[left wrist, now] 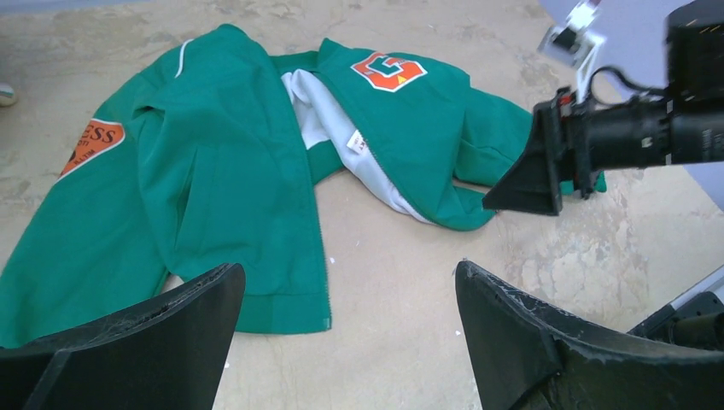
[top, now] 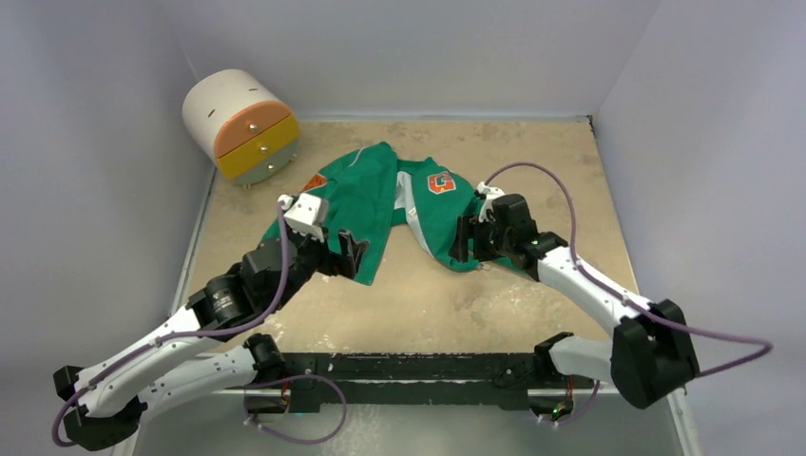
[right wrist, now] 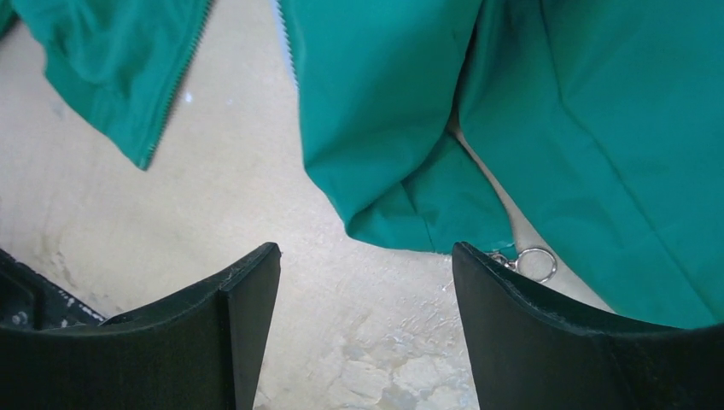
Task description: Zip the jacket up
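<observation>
Both claws gape wide and empty: the left gripper at one hem corner of the jacket, the right gripper at the other. The jacket lies unzipped mid-table, grey lining showing; a round drawer unit sits far left.

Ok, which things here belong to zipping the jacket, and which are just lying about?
Job: jacket, lying open; metal ring at its hem, probably the zip pull; left gripper and right gripper, both open.
Lying about: round white unit with orange and yellow drawers.
</observation>
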Controlling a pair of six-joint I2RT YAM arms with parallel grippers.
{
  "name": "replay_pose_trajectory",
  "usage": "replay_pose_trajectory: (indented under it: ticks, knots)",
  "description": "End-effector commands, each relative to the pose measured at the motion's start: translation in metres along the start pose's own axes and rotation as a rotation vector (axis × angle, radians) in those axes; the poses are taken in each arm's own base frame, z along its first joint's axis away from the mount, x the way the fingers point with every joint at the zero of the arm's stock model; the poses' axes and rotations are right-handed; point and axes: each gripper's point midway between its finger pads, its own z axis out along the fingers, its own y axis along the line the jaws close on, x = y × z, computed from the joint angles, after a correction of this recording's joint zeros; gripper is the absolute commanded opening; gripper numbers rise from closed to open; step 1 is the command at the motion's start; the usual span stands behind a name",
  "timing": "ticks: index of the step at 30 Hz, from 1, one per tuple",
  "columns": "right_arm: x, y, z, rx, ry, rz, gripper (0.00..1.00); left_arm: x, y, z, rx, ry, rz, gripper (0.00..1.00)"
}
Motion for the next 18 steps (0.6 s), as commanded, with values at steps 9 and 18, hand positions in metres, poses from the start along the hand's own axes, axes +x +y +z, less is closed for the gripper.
replay_pose_trajectory:
  ticks: [9, 18]
  knots:
    - [0.029, 0.024, 0.062, 0.054, 0.085, -0.115, 0.76, 0.000, 0.000, 0.001, -0.004, 0.003, 0.014, 0.93]
    - [0.026, 0.029, 0.068, 0.174, 0.071, -0.212, 0.70, -0.003, 0.004, -0.004, -0.010, -0.018, 0.008, 0.93]
